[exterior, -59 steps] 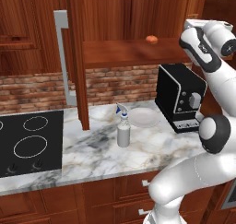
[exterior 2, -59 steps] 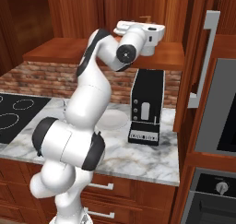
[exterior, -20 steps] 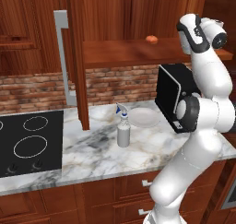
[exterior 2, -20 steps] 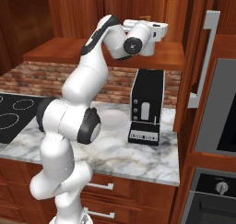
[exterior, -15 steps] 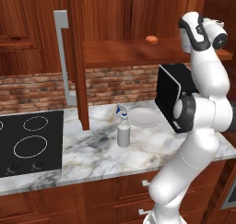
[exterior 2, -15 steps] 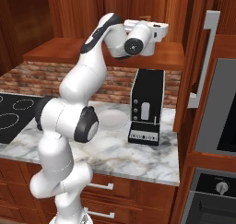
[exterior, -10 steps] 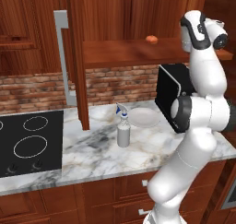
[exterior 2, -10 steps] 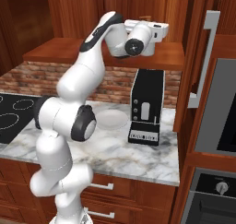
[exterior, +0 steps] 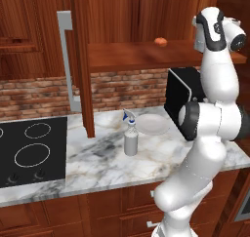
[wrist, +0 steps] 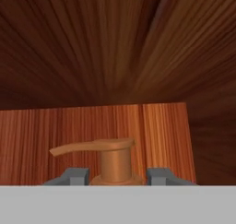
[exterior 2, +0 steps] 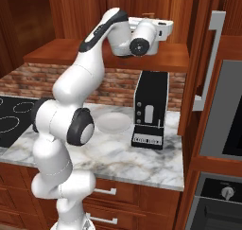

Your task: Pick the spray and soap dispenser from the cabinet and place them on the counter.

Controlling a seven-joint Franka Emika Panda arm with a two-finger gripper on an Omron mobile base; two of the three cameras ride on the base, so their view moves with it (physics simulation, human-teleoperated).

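In the left base view, the spray stands upright on the counter beside a white plate, near a black coffee machine; the arm reaches up to the cabinet shelf. In the right base view, the hand sits at shelf height above the coffee machine. In the hand view, the gripper has narrowed around the soap dispenser, its fingertips flanking the orange pump neck on the shelf; whether they touch it I cannot tell.
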